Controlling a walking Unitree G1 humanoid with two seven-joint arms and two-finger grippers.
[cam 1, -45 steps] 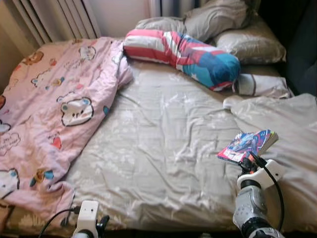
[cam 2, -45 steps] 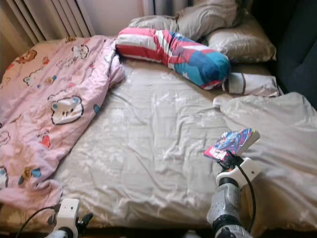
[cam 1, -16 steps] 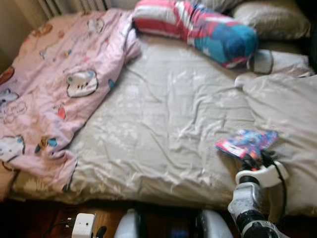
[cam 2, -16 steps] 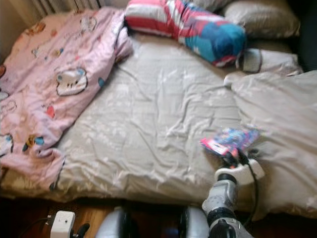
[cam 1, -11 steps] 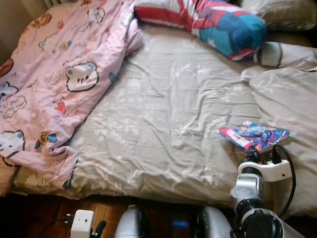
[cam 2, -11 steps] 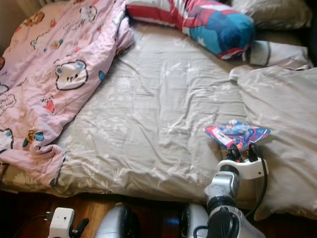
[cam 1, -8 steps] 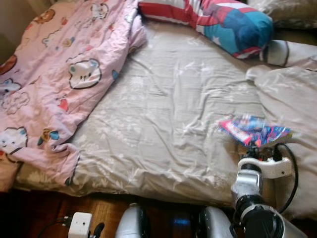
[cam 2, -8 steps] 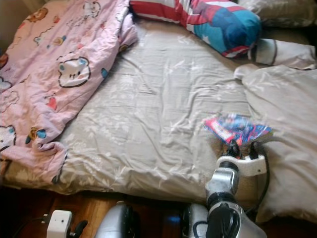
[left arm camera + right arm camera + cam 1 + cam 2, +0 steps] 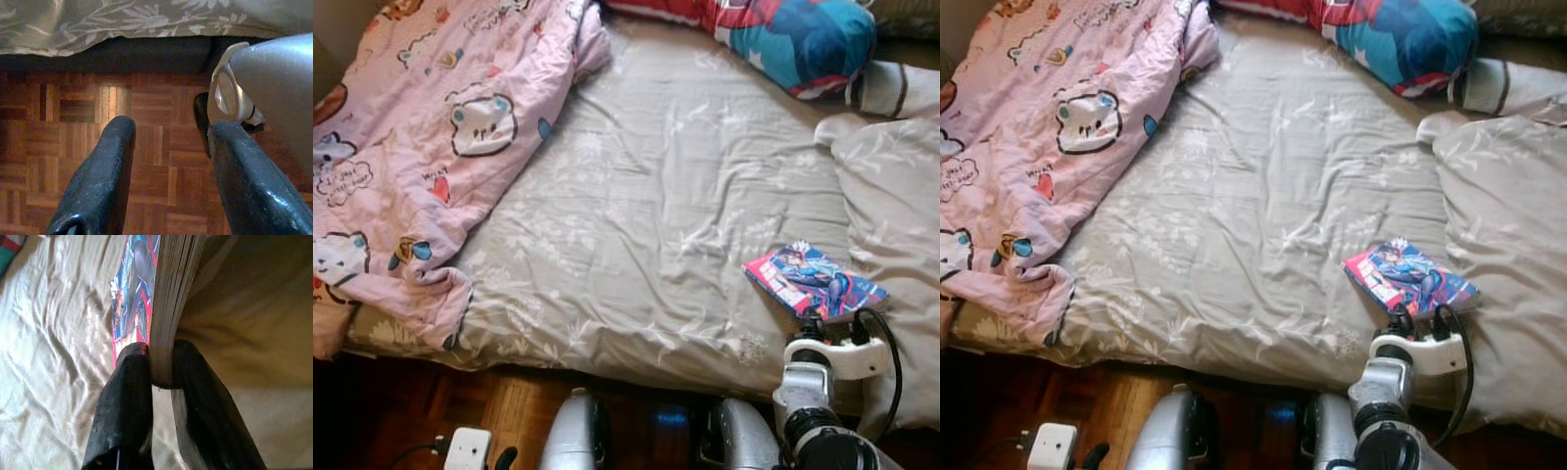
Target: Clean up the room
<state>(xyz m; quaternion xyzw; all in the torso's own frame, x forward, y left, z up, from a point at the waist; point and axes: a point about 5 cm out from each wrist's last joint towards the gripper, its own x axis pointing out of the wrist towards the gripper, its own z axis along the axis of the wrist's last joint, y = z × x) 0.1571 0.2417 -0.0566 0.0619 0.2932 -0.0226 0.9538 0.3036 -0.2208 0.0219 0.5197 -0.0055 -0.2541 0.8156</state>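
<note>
My right gripper [image 9: 161, 382] is clamped on the colourful thick paperback comic book [image 9: 813, 281] above the grey floral bedsheet [image 9: 656, 215], my left gripper [image 9: 166, 171] hangs spread over wooden parquet floor [image 9: 73, 147]; the crumpled pink cartoon quilt [image 9: 421, 147] remains untidied

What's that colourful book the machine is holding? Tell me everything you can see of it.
The comic book is a thick paperback with a glossy cover printed in red, blue and pink, showing a drawn figure. The right pincer is shut on its page edge, one black finger on each side. It is held roughly level just above the grey bed sheet, near the bed's front edge.
</note>
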